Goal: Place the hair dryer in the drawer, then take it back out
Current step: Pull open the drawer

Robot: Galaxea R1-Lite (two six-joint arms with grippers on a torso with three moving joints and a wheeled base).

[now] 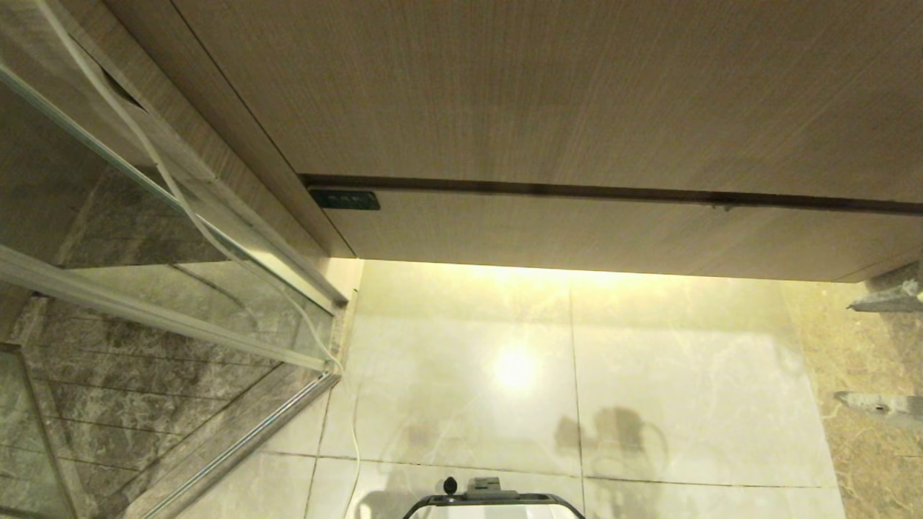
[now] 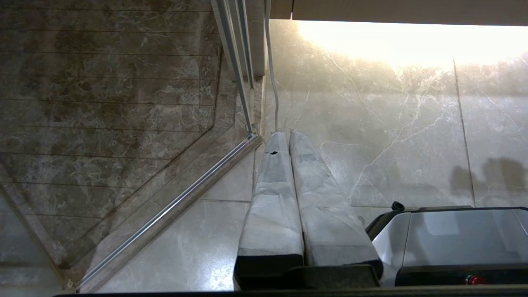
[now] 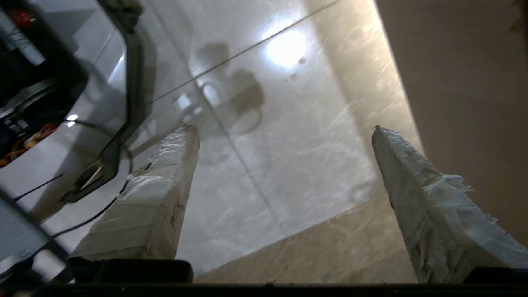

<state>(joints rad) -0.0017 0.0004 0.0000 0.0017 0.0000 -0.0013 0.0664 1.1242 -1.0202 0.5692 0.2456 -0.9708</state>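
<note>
Spreading wide over the floor tiles (image 3: 288,156), right end effector (image 3: 284,132) grips nothing | left end effector (image 2: 286,138): two fingers pressed together, empty | one drawer (image 1: 613,231) closed flush under wood panel (image 1: 541,86) | hair dryer: not visible.

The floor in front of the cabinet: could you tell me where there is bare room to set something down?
The pale floor tiles lie bare between the closed drawer and the robot's base. Left is crowded: the glass shower door and a white cord. The open right gripper hangs at the right edge.
</note>
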